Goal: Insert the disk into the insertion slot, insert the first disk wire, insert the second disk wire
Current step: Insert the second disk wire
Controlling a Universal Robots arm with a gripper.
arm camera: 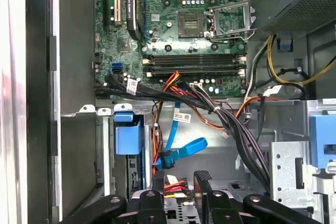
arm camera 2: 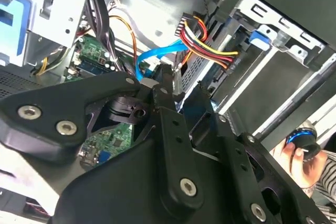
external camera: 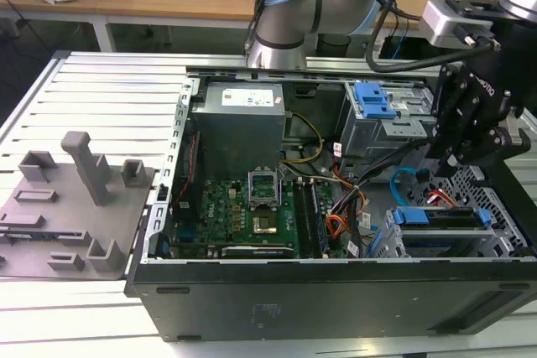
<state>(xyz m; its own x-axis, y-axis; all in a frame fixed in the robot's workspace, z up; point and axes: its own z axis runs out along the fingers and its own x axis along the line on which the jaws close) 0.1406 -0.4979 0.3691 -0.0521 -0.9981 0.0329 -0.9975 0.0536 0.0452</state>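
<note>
Two black fingers [arm camera: 202,181] of the gripper [arm camera: 181,178] stood apart in the first wrist view (a clear gap), red and yellow wires [arm camera: 174,184] showing between them, with the second disk wire [arm camera: 181,149] looping just beside their tips. The disk [external camera: 440,217], in its blue carrier, sat inside the insertion slot [external camera: 499,245] at the exterior view's right.

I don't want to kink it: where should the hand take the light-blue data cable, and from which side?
Probably at the plug ending the light-blue data cable, from the case's open side: the flat ribbon loops loosely and would bend.
</note>
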